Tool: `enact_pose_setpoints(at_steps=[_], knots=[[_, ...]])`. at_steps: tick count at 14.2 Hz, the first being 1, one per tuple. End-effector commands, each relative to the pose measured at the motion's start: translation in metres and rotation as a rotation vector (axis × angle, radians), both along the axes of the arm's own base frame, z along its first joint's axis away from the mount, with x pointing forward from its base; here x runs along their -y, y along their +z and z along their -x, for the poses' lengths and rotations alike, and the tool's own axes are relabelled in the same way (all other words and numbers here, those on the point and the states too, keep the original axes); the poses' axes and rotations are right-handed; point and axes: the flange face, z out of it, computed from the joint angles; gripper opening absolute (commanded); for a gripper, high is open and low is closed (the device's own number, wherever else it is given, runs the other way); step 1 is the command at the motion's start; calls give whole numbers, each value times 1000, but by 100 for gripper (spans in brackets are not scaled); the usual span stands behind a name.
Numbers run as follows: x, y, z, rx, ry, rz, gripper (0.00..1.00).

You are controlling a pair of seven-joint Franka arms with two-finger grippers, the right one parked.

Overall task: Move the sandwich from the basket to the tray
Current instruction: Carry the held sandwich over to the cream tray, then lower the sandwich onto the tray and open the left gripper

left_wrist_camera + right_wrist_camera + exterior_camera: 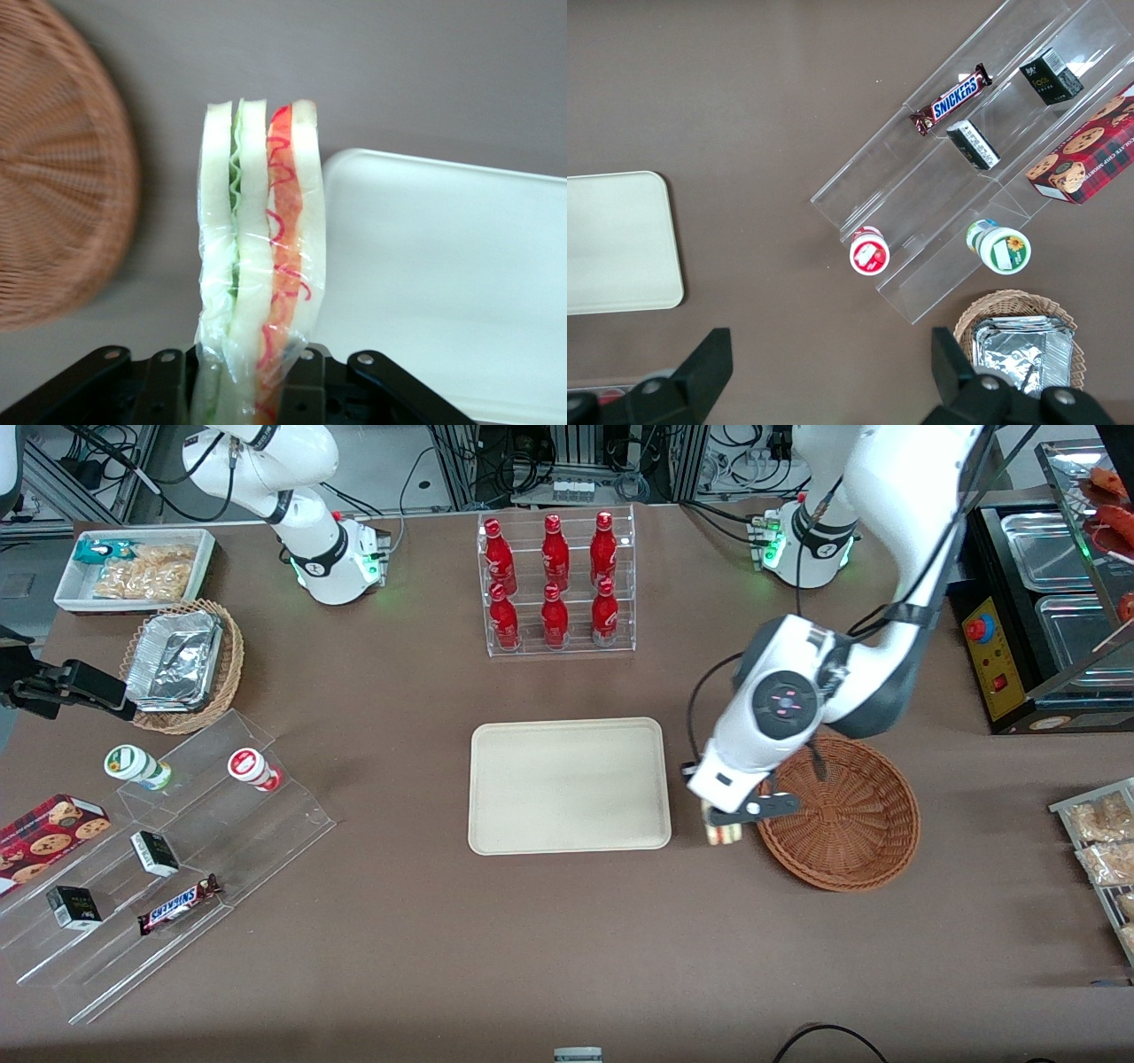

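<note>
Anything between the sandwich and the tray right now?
Nothing visible. The end effector is shut on the sandwich, held between the basket and the tray. Only bare table lies between it and the empty tray.

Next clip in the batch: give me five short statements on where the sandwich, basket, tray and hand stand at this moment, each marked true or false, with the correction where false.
1. The hand is shut on the sandwich. True.
2. The sandwich lies flat on the tray. False: the tray is bare; the sandwich is in the hand, over the table between tray and basket.
3. The basket holds no sandwich. True: its woven inside shows nothing in it.
4. The sandwich has red and green filling under clear wrap. True, as the left wrist view shows.
5. The rack of red bottles stands nearer the front camera than the tray. False: it stands farther from it.
</note>
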Motion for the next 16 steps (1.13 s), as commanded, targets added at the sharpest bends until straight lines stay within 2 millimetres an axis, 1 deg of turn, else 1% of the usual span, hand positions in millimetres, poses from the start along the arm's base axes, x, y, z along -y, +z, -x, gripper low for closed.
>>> enact_pose_setpoints(at_steps=[1,2,3,4,6,7,8,10,11,12,14,16], knots=[[84,-14,6,5,8,28,13],[108,-23,11,4,9,30,13],[124,-30,14,6,8,33,14],[143,-33,23,6,-13,39,14],[166,-42,42,-2,-51,38,14],[172,-44,46,6,-60,47,15],[177,-52,48,8,-63,56,16],[194,-69,59,17,-86,72,18],[198,-77,63,18,-84,73,19],[200,-83,64,16,-83,72,20],[200,-88,65,10,-83,68,24],[200,-98,67,-1,-85,60,32]])
